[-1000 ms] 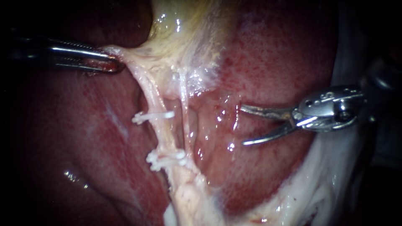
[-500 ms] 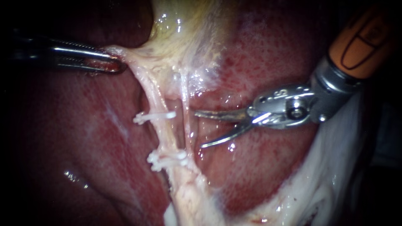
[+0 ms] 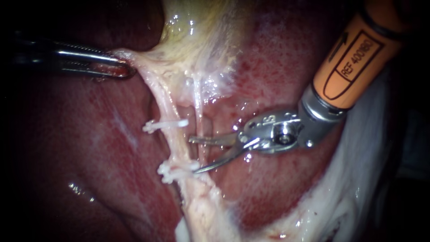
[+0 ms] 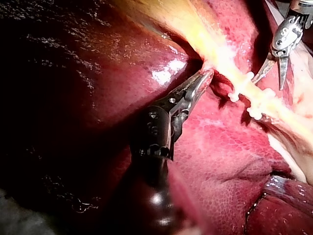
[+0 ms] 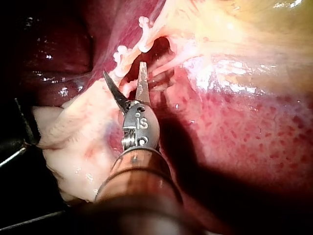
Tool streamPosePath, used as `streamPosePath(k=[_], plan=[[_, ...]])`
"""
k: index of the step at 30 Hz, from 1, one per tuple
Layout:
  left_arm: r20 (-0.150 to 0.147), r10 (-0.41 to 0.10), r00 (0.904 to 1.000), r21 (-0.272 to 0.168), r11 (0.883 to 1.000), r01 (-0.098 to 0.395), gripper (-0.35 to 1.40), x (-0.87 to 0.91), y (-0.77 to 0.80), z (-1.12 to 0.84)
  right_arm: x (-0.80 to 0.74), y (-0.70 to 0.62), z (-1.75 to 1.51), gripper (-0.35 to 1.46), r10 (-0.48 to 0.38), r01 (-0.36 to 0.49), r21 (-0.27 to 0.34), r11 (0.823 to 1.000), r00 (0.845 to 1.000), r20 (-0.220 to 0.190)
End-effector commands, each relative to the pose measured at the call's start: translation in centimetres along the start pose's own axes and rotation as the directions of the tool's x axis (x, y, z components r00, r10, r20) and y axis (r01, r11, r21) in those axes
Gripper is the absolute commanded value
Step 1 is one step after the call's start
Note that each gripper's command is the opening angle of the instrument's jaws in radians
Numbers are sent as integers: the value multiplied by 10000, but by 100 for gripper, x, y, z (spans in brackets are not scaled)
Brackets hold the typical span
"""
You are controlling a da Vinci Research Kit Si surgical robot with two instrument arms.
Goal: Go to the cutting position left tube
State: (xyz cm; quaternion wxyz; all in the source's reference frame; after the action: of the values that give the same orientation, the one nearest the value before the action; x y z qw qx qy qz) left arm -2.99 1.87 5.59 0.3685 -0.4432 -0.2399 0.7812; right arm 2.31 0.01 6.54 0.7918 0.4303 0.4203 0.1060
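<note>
Steel right hand [image 3: 193, 155]: open, tips beside left tube [image 3: 178, 145].
Left hand [image 3: 125, 68]: gripping tissue [image 3: 136, 60].
Risk: closing now may cut right tube [image 3: 198, 121] or hit clips [image 3: 165, 125].

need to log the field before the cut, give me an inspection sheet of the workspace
surface: liver, red and wet
job's things: left tube with an upper clip and lower clips on it
clutter: nothing seen
tools: left tool jaws shut on pale tissue; right tool blades open, tips beside the left tube, between the clips
cables: nothing seen
surroundings: dark, with a metal piece and a thin rod at the edge
</note>
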Motion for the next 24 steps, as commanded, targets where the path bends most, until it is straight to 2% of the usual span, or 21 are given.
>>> streamPosePath(k=[1, 6, 12, 16, 24], plan=[[0, 3, 10000, 2, 10000, -3, -35, 0, 0, 0, -2, 2, 1, 143, -22, 22, -15, 10000, 10000, 6], [-1, 5, 10000, 7, 10000, -5, -35, -1, 0, 1, -8, 11, 3, 143, 72, -72, -36, 10000, 10000, 30], [-1, 5, 10000, 7, 10000, -5, -35, -1, 0, 1, -2, 17, 8, 145, 87, -87, -46, 10000, 10000, -8], [-1, 5, 10000, 7, 10000, -5, -35, -1, 0, 1, 6, 17, 17, 145, 73, -71, 151, 9999, 9999, -148], [-1, 5, 10000, 6, 10000, -5, -35, -1, 0, 1, 33, 17, 41, 145, 92, -66, 672, 9977, 9992, -382]])
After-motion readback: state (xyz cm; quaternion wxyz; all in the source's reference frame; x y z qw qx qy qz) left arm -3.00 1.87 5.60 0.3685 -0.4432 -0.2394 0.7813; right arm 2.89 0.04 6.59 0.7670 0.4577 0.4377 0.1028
